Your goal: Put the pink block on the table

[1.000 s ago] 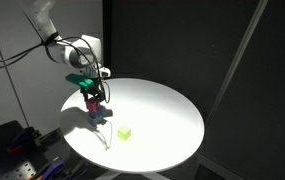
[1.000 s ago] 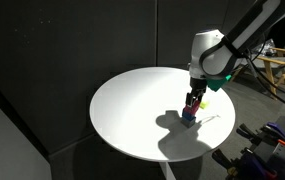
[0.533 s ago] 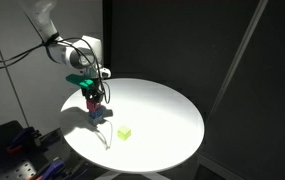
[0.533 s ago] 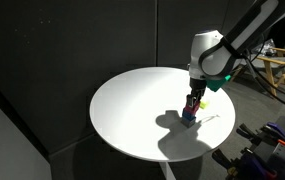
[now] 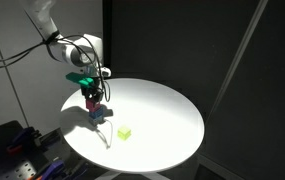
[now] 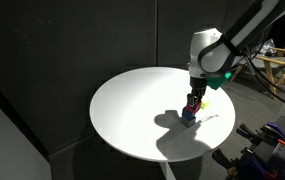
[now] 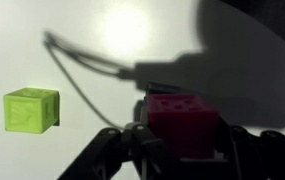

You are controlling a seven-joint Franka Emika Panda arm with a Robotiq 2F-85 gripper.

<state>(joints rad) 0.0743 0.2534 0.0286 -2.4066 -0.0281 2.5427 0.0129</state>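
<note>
The pink block (image 7: 182, 122) fills the lower middle of the wrist view, with my gripper (image 7: 182, 140) shut on it and dark fingers (image 7: 134, 140) against its sides. In both exterior views the gripper (image 5: 93, 102) (image 6: 192, 104) points straight down over the white table (image 5: 162, 110) (image 6: 132, 110). There the pink block (image 5: 92, 100) (image 6: 193, 101) sits on top of a dark blue cube (image 5: 98, 114) (image 6: 187, 115). The wrist view hides the blue cube under the pink block.
A yellow-green cube (image 5: 126, 132) (image 6: 205, 101) (image 7: 31, 110) lies on the table a short way from the stack. The thin shadow of a cable (image 7: 92, 62) trails across the tabletop. Dark curtains surround the table, and equipment stands beyond its edge (image 6: 272, 135).
The jaws have closed onto the pink block. The arm and the cubes have stayed where they were.
</note>
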